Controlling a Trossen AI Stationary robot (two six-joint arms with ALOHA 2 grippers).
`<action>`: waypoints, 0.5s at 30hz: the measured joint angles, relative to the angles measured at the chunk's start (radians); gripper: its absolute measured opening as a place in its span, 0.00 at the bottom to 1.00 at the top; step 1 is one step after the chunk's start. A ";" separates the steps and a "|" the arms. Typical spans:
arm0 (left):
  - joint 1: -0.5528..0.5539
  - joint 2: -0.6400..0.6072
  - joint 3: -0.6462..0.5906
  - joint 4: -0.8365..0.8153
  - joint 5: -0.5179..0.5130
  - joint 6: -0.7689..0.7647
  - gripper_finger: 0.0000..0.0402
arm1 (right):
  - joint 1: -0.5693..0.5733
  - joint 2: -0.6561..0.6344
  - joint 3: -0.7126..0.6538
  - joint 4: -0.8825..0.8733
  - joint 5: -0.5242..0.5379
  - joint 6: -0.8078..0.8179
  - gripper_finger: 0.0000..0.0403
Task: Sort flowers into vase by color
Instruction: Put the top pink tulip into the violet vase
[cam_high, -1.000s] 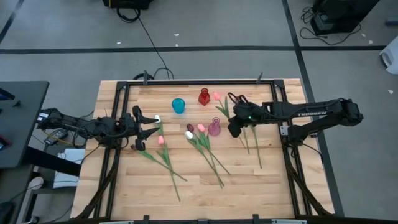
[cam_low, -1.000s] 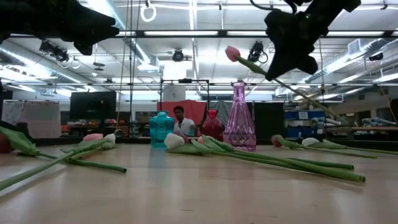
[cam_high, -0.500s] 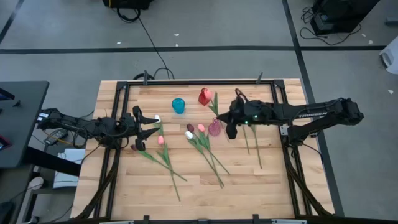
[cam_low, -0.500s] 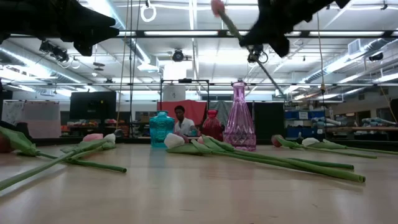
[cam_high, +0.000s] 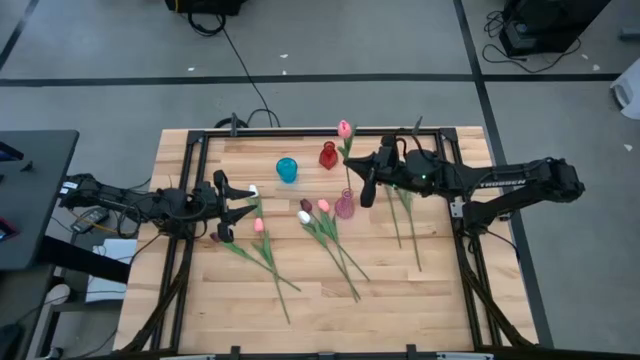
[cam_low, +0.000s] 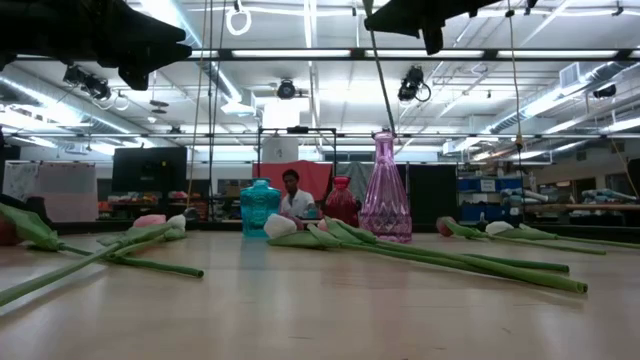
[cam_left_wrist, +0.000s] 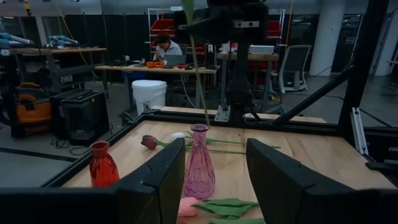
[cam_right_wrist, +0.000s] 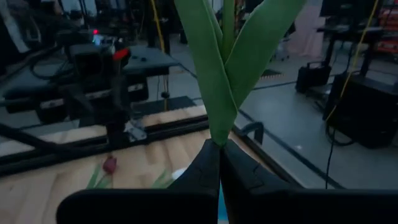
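My right gripper (cam_high: 364, 187) is shut on a pink tulip (cam_high: 344, 129) and holds it high above the pink glass vase (cam_high: 344, 205). In the low view the thin stem (cam_low: 381, 80) runs down from the gripper to the vase's mouth (cam_low: 385, 134); whether its end is inside, I cannot tell. A blue vase (cam_high: 287, 169) and a red vase (cam_high: 328, 155) stand farther back. My left gripper (cam_high: 238, 210) hovers open over the left-hand tulips (cam_high: 262, 240), touching nothing. More tulips lie flat at the centre (cam_high: 330, 240) and on the right (cam_high: 408, 225). My right gripper (cam_right_wrist: 219, 163) pinches the pink tulip's stem between its two fingers just below where the green leaves spring out (cam_right_wrist: 217, 142). The fingers come level from the table's right side, across the stem. The tulip is lifted clear and nearly upright, head up, its bare stem hanging below the fingers.
The table's black frame rail (cam_high: 300, 133) runs along the far edge behind the vases. Bare wood lies near the front edge (cam_high: 320, 320). In the low view a person sits at a desk (cam_low: 291, 195) in the room beyond.
My right gripper has risen and shifted toward the table's left and far edge, turning as it went. The pink tulip has swung from a slant, head toward the left, to nearly upright, and its stem's lower end now hangs at the pink vase's mouth.
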 joint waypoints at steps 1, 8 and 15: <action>0.000 0.000 0.000 0.000 0.000 0.000 0.44 | -0.004 0.000 0.000 0.007 0.000 -0.006 0.03; 0.000 0.000 0.000 0.000 0.000 0.000 0.44 | -0.025 0.000 0.000 0.055 -0.010 -0.026 0.03; 0.000 0.000 0.000 0.000 0.000 0.000 0.44 | -0.029 0.000 0.000 0.027 -0.011 -0.016 0.03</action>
